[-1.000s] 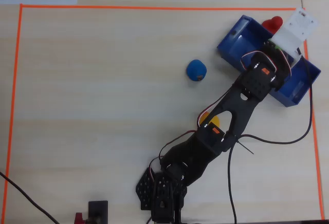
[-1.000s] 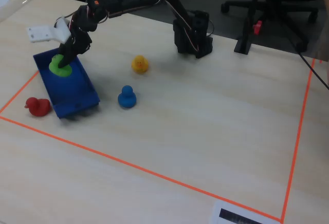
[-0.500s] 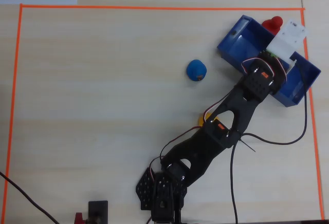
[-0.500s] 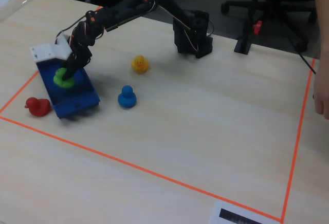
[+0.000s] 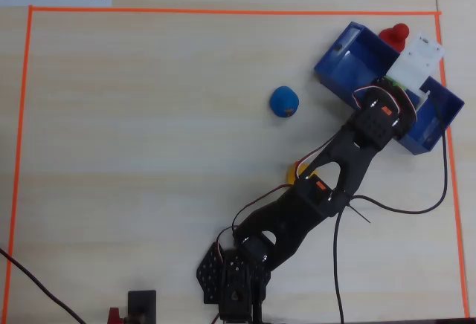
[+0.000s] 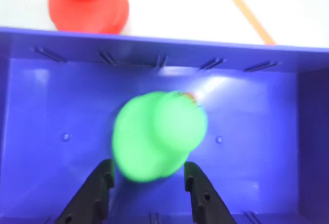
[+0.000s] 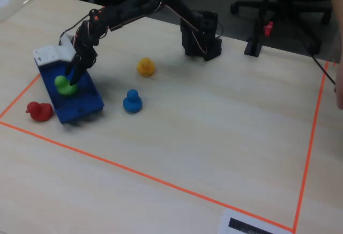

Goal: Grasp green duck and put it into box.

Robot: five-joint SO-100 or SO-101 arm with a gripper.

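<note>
The green duck [image 6: 157,131] [image 7: 65,86] lies inside the dark blue box [image 6: 51,106] [image 7: 80,105] [image 5: 349,56], near its middle, and looks blurred in the wrist view. My gripper [image 6: 148,165] [image 7: 71,79] reaches down into the box. Its two black fingers [image 6: 100,188] stand apart on either side of the duck's near edge, and the duck sits mostly ahead of the tips. The gripper is open. In the overhead view the white wrist mount [image 5: 415,64] hides duck and jaws.
A red duck [image 7: 37,110] [image 5: 394,34] [image 6: 87,3] sits just outside the box's far wall. A blue duck [image 7: 132,101] [image 5: 283,101] and a yellow duck [image 7: 144,66] stand on the table. In the overhead view the arm partly covers the yellow one. Orange tape [image 7: 161,180] frames the workspace.
The gripper came down into the box with the green duck. The duck went from above the box's rim to its floor, and the jaws now stand apart around it.
</note>
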